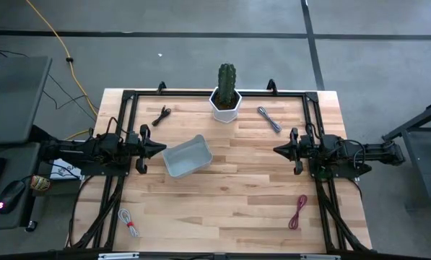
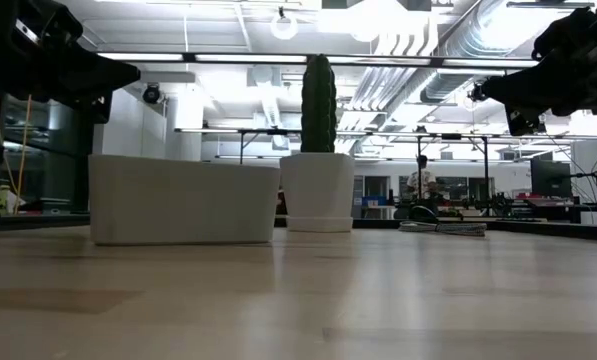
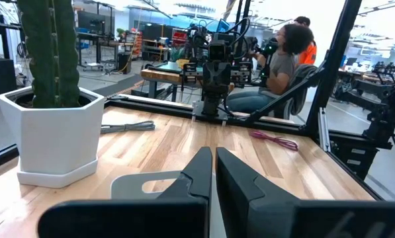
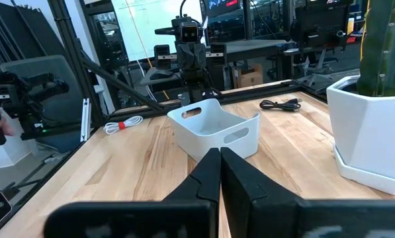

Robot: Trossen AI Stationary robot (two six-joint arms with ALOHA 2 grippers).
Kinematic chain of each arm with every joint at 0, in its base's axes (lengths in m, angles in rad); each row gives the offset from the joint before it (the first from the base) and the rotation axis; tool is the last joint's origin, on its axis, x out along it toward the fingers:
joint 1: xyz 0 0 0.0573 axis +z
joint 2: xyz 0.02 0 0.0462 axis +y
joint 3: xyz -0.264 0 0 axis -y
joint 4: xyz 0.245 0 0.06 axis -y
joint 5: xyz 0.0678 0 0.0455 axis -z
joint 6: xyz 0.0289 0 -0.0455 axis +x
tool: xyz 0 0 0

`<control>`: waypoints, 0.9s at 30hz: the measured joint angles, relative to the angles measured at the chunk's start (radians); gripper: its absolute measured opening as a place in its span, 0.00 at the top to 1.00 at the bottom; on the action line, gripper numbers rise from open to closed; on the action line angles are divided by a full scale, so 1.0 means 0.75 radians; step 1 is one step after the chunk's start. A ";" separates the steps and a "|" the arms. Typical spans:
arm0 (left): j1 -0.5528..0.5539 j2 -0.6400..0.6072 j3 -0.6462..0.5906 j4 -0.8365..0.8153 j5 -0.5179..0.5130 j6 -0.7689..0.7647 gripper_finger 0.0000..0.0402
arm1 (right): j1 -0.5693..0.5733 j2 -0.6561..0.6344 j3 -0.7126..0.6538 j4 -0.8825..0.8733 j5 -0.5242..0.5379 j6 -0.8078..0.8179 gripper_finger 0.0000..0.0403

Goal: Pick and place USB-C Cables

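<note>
- High view: white bin [image 1: 188,157] sits near table centre; nothing shows inside it, so no cable is placed yet.
- Black cable [image 1: 161,115] lies beyond the bin toward the cactus pot [image 1: 225,103]; grey cable [image 1: 269,119] beyond the bin, on the pot's far side.
- Dark red cable [image 1: 298,211] and white-and-red cable [image 1: 128,222] lie on the near side of the bin, well apart.
- Left gripper [image 1: 159,149] hovers just beside the bin, fingers together, empty.
- Right gripper [image 1: 279,150] waits across the bin, fingers together.
- Judged step: pre-grasp. Next move likely needs fingers parted, then descent over one cable.
</note>
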 joint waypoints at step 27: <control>0.000 0.005 0.000 0.402 -0.222 -0.407 0.99 | 0.000 0.000 0.001 0.000 0.000 0.000 1.00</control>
